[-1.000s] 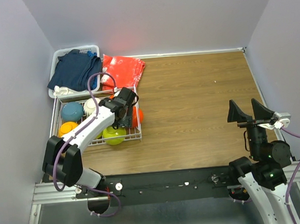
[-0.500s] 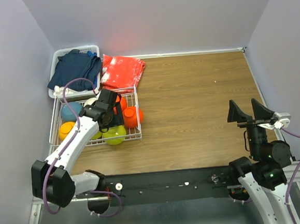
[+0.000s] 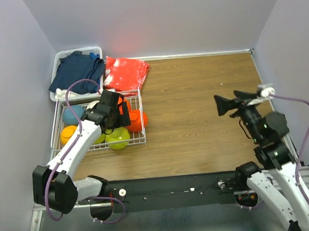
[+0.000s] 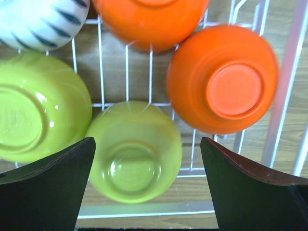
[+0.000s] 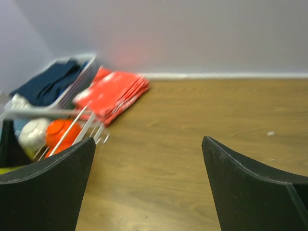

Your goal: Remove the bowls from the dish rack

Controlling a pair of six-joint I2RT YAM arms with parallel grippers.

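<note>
The bowls (image 3: 71,114) all sit in the dish rack (image 3: 55,125) at the left rear of the worktop (image 3: 195,91), and none is unloaded yet. In the top view, the left end effector (image 3: 115,117) has drawn back from the rack's right edge, where it hung over a red-orange bowl (image 3: 136,120) a second ago. It now hovers further in, by the lime green bowl (image 3: 117,139); I judge it has changed target rather than begun a lift. The right arm, parked upright until half a second ago, has swung inward. The right end effector (image 3: 227,99) is spread wide and empty, pointing toward the rack but well apart from it. The left arm reaches forward from its base, elbow bent, wrist turned down. In the left wrist view, the fingers stand fully spread and hold nothing, one either side of the upside-down lime green bowl, above it and not touching. A second lime bowl (image 4: 41,108) lies to its left, and the red-orange one leans against the rack's wire side. In the right wrist view, the wide jaws frame bare worktop, with the rack blurred at far left.
</note>
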